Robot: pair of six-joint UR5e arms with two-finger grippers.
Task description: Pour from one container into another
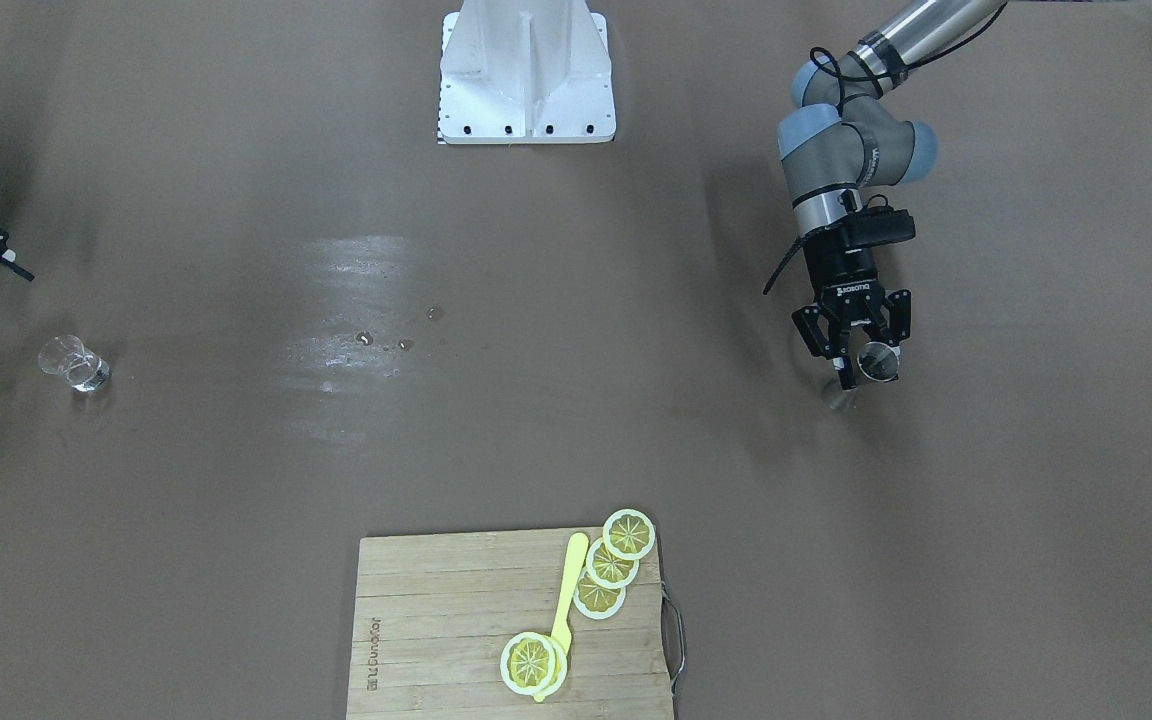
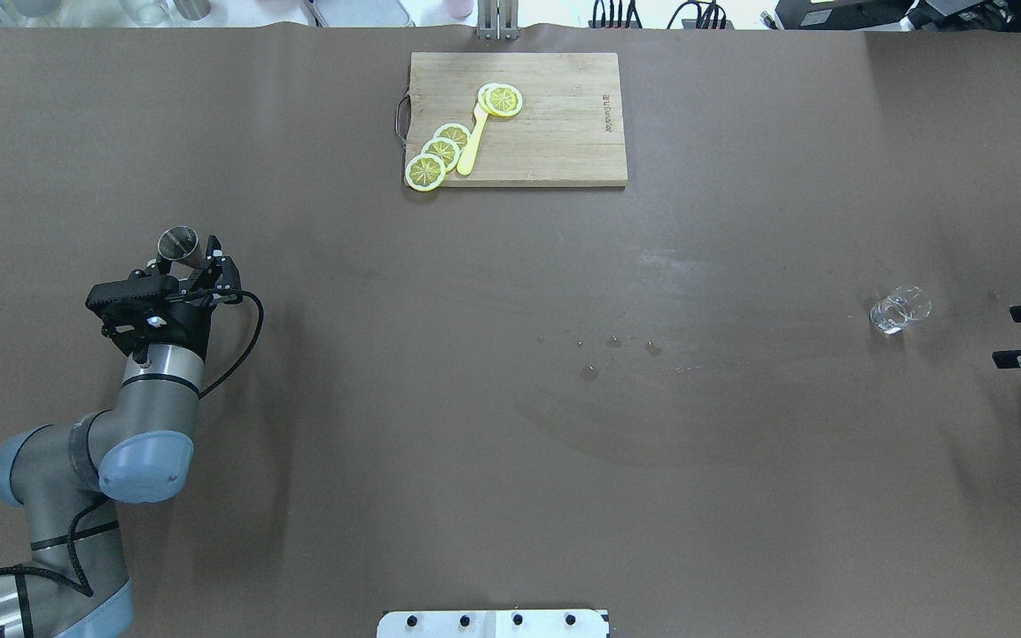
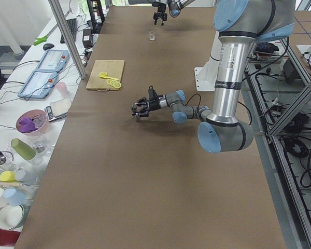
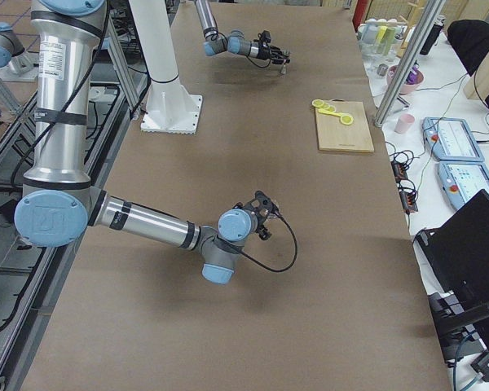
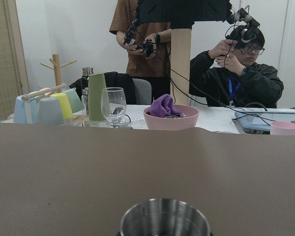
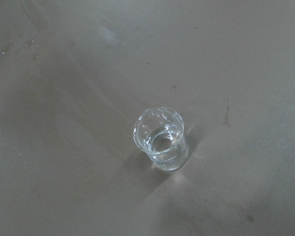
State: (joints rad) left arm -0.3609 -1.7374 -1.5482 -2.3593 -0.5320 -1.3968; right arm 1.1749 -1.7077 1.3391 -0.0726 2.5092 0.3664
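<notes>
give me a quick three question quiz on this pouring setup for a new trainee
1. True or false: the right claw is shut on the glass beaker.
2. What is in the left claw? A) a sponge B) the metal cup C) a knife
3. Fill in: the lemon slices lie on the wooden ____.

Key:
1. False: it is open and apart from the glass.
2. B.
3. cutting board.
</notes>
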